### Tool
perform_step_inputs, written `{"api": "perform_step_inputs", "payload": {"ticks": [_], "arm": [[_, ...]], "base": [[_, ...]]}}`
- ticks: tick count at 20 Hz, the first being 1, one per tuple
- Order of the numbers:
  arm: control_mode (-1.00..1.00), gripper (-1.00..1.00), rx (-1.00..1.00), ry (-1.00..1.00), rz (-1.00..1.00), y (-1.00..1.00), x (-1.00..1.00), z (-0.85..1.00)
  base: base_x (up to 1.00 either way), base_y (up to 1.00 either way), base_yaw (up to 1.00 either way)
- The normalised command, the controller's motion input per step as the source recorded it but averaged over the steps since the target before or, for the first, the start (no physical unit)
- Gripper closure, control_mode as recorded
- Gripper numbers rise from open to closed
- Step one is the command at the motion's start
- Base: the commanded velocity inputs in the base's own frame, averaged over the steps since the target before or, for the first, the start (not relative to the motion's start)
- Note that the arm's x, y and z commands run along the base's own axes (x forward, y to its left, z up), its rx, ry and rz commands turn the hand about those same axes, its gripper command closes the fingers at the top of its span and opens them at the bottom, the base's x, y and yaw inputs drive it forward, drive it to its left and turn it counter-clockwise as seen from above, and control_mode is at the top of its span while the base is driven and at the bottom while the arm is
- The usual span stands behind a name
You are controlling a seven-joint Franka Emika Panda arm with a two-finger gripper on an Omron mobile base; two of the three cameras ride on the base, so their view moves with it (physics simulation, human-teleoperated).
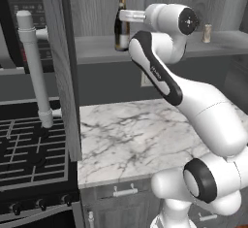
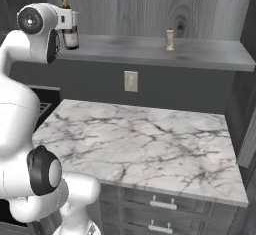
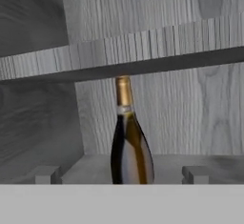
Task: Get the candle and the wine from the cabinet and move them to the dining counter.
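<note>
Wide-open, empty gripper (image 3: 121,174) facing wine (image 3: 130,142) on cabinet (image 3: 157,42) shelf, candle (image 2: 170,39) well right.

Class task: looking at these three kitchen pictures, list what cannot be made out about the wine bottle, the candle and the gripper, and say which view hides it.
- Wine: base cut off by the bottom of the hand view; the gripper crosses it in the left base view.
- Candle: too small for detail in either base view.
- Gripper: its gap to the bottle is unclear.
- Cabinet: its top is cropped.
</note>
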Motion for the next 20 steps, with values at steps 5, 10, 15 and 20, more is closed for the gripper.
{"api": "perform_step_inputs", "payload": {"ticks": [5, 10, 15, 20], "arm": [[-1.00, -1.00, -0.03, 0.00, 0.00, 0.00, 0.42, 0.10], [-1.00, -1.00, -0.03, 0.00, 0.00, 0.00, 0.26, 0.05], [-1.00, -1.00, -0.02, 0.00, 0.00, 0.00, 0.02, 0.01], [-1.00, -1.00, -0.04, 0.00, 0.00, 0.05, 0.06, 0.04]], "base": [[0.00, 0.00, 0.00], [0.00, 0.00, 0.00], [0.00, 0.00, 0.00], [0.00, 0.00, 0.00]]}}
